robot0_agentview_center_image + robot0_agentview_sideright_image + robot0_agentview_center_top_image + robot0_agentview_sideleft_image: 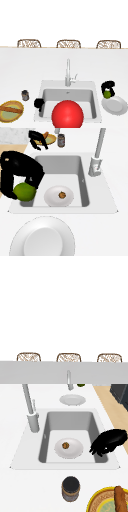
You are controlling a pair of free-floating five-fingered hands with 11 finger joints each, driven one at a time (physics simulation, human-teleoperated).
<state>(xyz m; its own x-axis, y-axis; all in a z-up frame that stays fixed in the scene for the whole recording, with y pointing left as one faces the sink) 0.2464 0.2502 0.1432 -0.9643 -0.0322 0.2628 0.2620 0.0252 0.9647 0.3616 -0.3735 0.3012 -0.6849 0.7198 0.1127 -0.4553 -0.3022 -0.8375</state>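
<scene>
The right hand (108, 88) has its fingers curled over the top of a small round green fruit, lime-like and smooth-skinned (107, 94), and holds it in the air. Just below and slightly to the outside of that hand lies a round white ceramic plate (117, 107) on the white worktop (15, 70); on the hand's inner side is the grey rectangular sink basin (75, 165).

The likeliest trouble, as I judge it, is a slip. In the right side view the right hand (20, 170) covers only the upper half of the fruit (24, 192), whose underside hangs free, and a smooth ball held from above could roll out if the fingers ease. From there it might bounce off the plate's (42, 238) raised rim and run along the worktop, or tip the other way into the basin, where a second shallow white dish (59, 196) carries a small brown nut-like lump (62, 194).

The fruit is evenly yellow-green, without stalk or mark that I can make out, and looks firm.

The left hand (38, 103) hovers with loosely curled fingers, holding nothing, at the far edge of the sink from the fruit; beyond it stand a dark-lidded little glass jar (25, 95) and a yellow-rimmed plate with a brown loaf-like stick (11, 110). A tall chrome tap (68, 72) rises behind the basin.
</scene>
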